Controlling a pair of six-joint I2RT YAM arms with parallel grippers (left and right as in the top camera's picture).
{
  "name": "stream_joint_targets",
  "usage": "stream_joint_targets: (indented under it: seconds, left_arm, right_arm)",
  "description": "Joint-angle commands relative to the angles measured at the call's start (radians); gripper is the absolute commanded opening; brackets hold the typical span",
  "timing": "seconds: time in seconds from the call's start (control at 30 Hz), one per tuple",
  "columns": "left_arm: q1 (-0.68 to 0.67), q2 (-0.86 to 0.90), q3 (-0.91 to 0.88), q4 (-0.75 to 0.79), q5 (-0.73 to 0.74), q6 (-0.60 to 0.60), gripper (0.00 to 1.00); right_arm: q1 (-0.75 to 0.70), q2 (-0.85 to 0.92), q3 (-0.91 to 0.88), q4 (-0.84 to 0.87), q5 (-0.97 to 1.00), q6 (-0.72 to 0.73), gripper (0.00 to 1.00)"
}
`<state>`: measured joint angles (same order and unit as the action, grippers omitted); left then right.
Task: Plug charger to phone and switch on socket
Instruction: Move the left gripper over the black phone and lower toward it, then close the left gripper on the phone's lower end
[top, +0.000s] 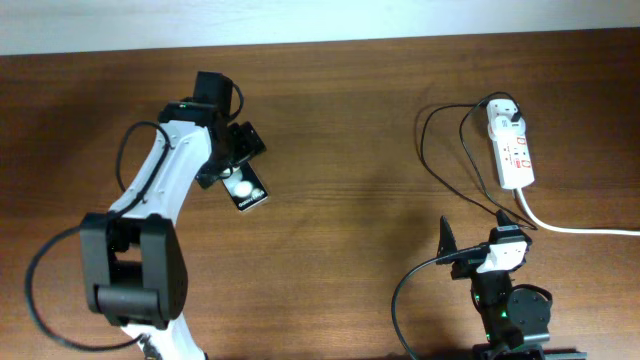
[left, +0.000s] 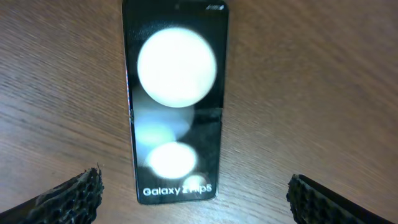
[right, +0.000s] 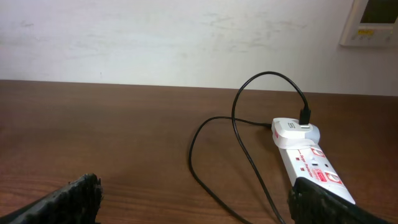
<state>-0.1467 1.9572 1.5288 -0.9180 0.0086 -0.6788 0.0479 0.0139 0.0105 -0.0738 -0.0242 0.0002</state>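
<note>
Our left hand (left: 196, 196) hangs over the table (top: 340, 120) with its jaws spread wide and nothing between them. Just below it the phone (left: 176, 99) lies flat on the wood. It is black, with two white round spots and small white lettering at the end nearest the fingers (left: 81, 193). Neither finger touches the phone.

Our right hand (right: 199, 202) is also wide and holds nothing. It is raised at the near edge of the table and faces the far wall (right: 155, 37).

Ahead of it and to the right lies the socket (right: 311, 165), a white strip with red markings. The charger (right: 291, 130) has its white adapter seated at the strip's far end. Its thin black cable loops across the wood to the left and back toward us. We cannot tell where the tip lies.

A thick white cord (top: 570, 228) leaves the strip's near end and runs off to the right. The phone and the socket are well apart, on opposite sides of the table.
</note>
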Motion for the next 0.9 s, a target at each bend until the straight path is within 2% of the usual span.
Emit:
stream_joint_targets:
  seconds: [0.0,0.2,0.33,0.87]
  left_arm:
    - [-0.002,0.061,0.012,0.011,-0.032,-0.017,0.99]
    - [-0.002,0.102,0.012,0.029,-0.041,-0.017,0.99]
    - [-0.002,0.104,0.011,0.024,-0.131,-0.017,0.99]
    - [-0.002,0.105,0.011,0.064,-0.130,-0.017,0.99]
  right_arm:
    - [0.005,-0.008,-0.005,-0.005,0.001,0.005,0.99]
    - [0.005,-0.008,-0.005,-0.005,0.001,0.005,0.99]
    - [0.005,-0.008,-0.005,-0.005,0.001,0.005,0.99]
    - [0.005,-0.008,-0.005,-0.005,0.001,0.005,0.99]
